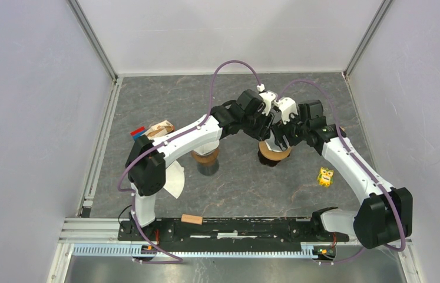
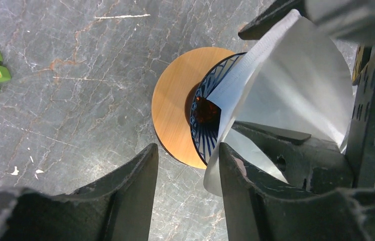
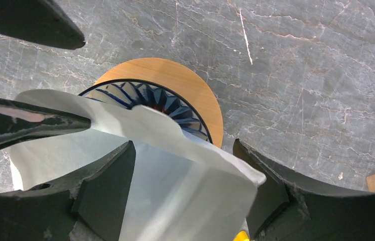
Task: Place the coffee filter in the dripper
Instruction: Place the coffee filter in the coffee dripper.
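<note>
- White paper: coffee filter (image 3: 175, 186) up in the air over the dripper (image 3: 175, 75), tilted, lower edge across the black ribbed cone, not seated in it.
- From the right wrist: right gripper (image 3: 184, 145) spread wide, filter bowed across the gap and touching both fingers, so held there.
- From the left wrist: left gripper (image 2: 188, 150) partly spread, bare table and the dripper's wooden ring showing in the gap, clamping nothing. Filter's lower corner just beside one finger.
- Right wrist only: one finger (image 3: 29, 123) of the left gripper lying against the filter's near side, its partner well apart above.
- Left wrist only: dark amber glint at the bottom of the cone, and the filter's seam running down to the rim.
- Top view only: both wrists crowded over the dripper, filter partly hidden beneath them. Also a second dripper (image 1: 205, 160) under the left arm, a white paper piece (image 1: 174, 180) flat on the table (image 1: 235, 188), a yellow toy (image 1: 325, 176) and a wooden block (image 1: 192, 219).
</note>
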You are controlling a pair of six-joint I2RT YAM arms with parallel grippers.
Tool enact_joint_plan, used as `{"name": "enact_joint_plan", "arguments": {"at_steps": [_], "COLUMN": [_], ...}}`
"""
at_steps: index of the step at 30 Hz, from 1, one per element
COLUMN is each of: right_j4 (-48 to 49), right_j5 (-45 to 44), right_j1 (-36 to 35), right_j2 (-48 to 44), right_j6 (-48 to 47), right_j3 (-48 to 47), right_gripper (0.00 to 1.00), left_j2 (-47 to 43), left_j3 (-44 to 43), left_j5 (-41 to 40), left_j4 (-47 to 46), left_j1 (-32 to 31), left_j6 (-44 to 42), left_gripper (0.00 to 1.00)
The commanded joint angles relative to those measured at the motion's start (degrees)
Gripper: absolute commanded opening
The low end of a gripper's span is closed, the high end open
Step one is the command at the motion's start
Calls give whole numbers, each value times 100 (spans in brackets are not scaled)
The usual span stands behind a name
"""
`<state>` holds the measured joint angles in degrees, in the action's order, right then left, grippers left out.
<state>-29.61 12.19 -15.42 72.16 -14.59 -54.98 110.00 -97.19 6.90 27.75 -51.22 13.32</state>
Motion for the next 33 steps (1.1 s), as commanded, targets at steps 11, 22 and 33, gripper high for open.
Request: {"name": "enact_joint_plan", "arguments": {"at_steps": [11,22,33], "right_j4": [17,-324,-401], "right_j5": [-53,-16,279], "right_j1": [-47,48,223], "right_j2": [-3,-84,-79], "right_j6": [141,18,53], "right_j3": [-348,-689,-747], "right_gripper": [76,80,82], "left_j2": [-240,-339,-252], "left_j3": [-4,69,187], "left_j5": [490,611,646], "left_j4": [-692,-736,-761], "left_j1": [-98,-99,-94], "left_j6": [-310,-357,-377], "left_gripper": [63,60,33]}}
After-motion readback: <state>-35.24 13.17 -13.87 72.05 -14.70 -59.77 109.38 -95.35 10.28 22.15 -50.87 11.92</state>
